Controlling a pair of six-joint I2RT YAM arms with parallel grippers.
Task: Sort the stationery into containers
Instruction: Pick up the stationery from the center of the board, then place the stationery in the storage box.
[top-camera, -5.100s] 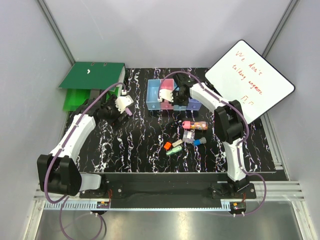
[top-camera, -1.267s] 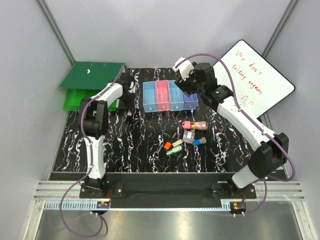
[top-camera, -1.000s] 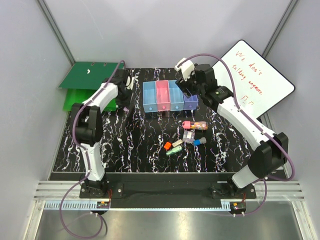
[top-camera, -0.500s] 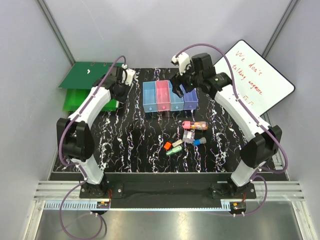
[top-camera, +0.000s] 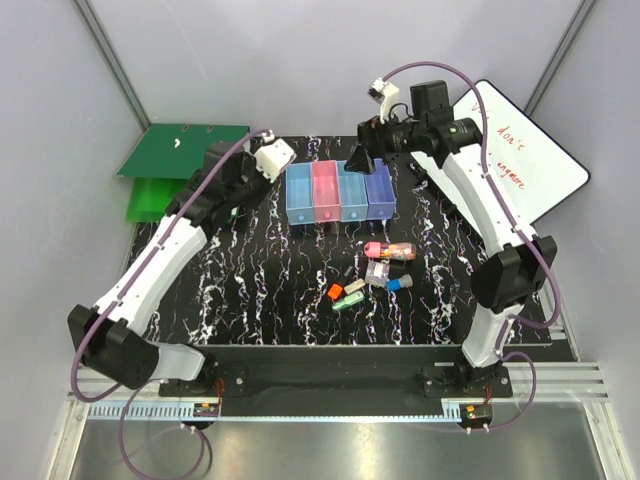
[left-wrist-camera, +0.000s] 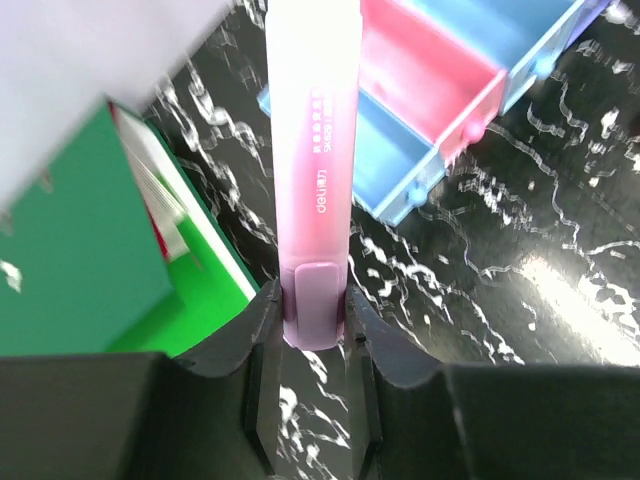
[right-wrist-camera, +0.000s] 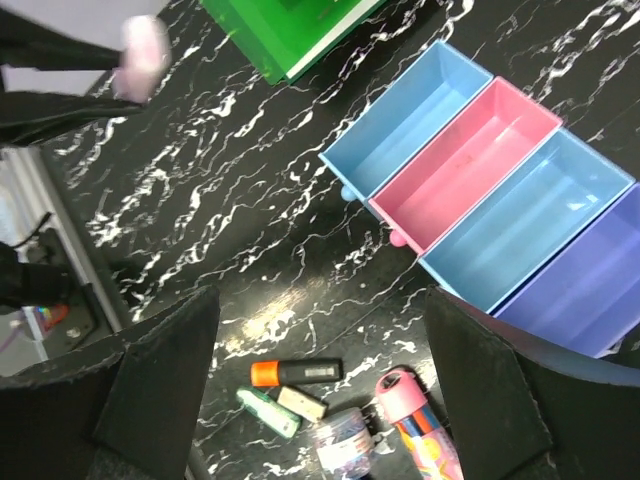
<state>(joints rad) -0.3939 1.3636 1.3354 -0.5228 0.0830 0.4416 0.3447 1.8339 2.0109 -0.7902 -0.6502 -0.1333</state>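
My left gripper is shut on a pink highlighter whose body sticks out past the jaws. It hangs left of the containers, a joined row of blue, pink, blue and purple bins. Open wide and holding nothing, my right gripper is raised above the row's back edge. The other stationery lies in front of the bins: a pink-capped tube, an orange-capped marker, a green piece, a beige piece, a clear jar and a blue piece.
Green binders lie at the back left corner, close behind the left gripper. A whiteboard leans at the back right, beside the right arm. The mat is black with white marbling.
The left arm has swung out and toward the bins with the pink highlighter now in its jaws. The right arm has lifted up and back, and its jaws have spread wider.
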